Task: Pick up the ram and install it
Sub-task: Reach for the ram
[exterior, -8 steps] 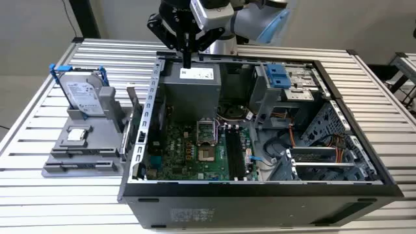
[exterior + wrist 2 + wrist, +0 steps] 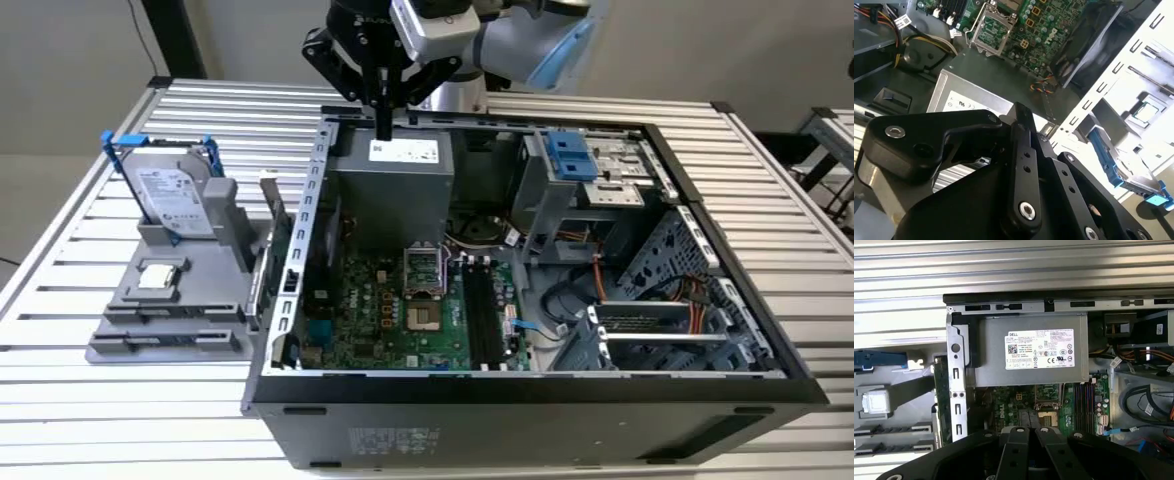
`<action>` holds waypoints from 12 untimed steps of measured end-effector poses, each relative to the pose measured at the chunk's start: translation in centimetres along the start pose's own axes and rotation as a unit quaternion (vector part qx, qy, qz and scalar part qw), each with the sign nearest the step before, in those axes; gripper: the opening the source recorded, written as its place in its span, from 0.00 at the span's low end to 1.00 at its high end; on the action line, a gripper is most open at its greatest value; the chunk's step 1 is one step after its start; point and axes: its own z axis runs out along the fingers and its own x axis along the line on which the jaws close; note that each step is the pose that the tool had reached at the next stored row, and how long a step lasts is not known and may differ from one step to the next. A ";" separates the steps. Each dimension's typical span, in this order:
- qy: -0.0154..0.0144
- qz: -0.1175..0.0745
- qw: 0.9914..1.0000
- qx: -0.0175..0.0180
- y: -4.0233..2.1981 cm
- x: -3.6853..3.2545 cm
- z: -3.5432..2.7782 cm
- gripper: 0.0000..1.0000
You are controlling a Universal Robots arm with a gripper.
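Landmark: I place everything against the open black computer case (image 2: 534, 410), which lies on its side on the slatted metal bench (image 2: 80, 400).
Beside the case, exterior view's left: a grey plastic parts holder (image 2: 134, 350) sits just beside the case wall. It carries an upright silver hard drive with blue clips (image 2: 174, 195).
Above the case's rear: the black gripper (image 2: 384, 108) hangs over the grey metal power supply box (image 2: 394, 190) and is clear of it.
Gripper state: the fingers are drawn in tight. In the first wrist view no stick shows between the tips, so I judge they are closed on nothing.
Ram: the thin dark blue-green circuit-board stick, the ram (image 2: 1026, 417), is not in the gripper. The empty gripper is raised above the case interior and touches nothing inside.
Inside the case, further right: the long black memory slots (image 2: 487, 320) on the green motherboard (image 2: 380, 320) look unfilled.
Handling: I expect the ram to be light, stiff and brittle, with smooth faces that could pivot in a narrow pinch. I would hold it across the flat faces near the middle of the upper long edge. That keeps the grip off the contact edge and holds the stick square.
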 end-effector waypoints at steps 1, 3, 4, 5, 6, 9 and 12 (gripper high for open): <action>0.000 0.000 1.000 0.000 0.00 0.00 0.00 0.00; 0.000 0.000 1.000 0.000 0.00 0.00 0.00 0.00; 0.000 0.000 1.000 0.000 0.00 0.00 0.00 0.00; 0.000 0.000 1.000 0.000 0.00 0.00 0.00 0.00; 0.000 0.000 1.000 0.000 0.00 0.00 0.00 0.00; 0.000 0.000 1.000 0.000 0.00 0.06 0.00 0.00; 0.000 0.000 1.000 0.000 -0.02 0.24 0.00 0.00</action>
